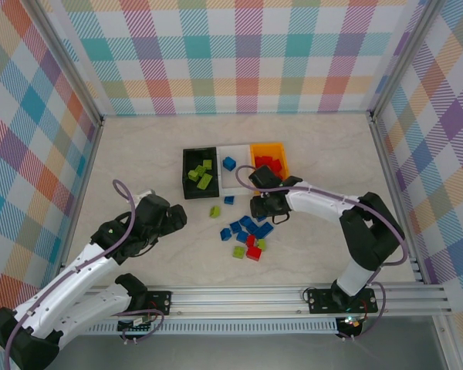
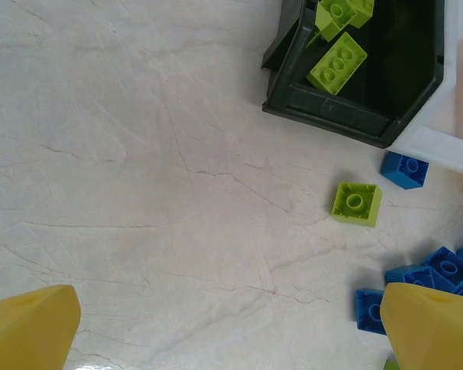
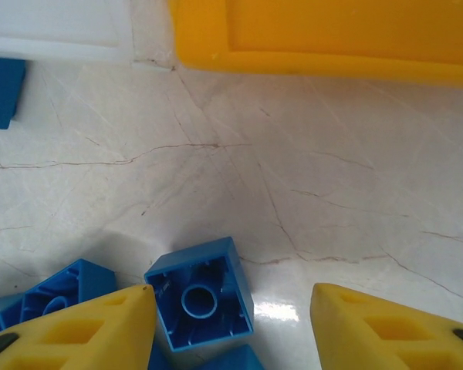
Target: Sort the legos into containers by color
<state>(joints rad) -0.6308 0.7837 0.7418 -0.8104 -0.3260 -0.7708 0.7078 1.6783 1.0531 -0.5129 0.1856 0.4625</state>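
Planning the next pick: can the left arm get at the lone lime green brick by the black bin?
Probably yes: the lime green brick lies alone on bare table ahead of the open left fingers, nothing between them.

High overhead and close downward wrist cameras share the tabletop (image 1: pixel 139 154).

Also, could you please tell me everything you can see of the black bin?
The black bin is a small, open-topped rectangular container, seemingly of glossy dark plastic with a thick rim. It stands upright on the pale table, leftmost in the row of bins, its right wall against the white bin. Inside lie several lime green bricks and no other colour.
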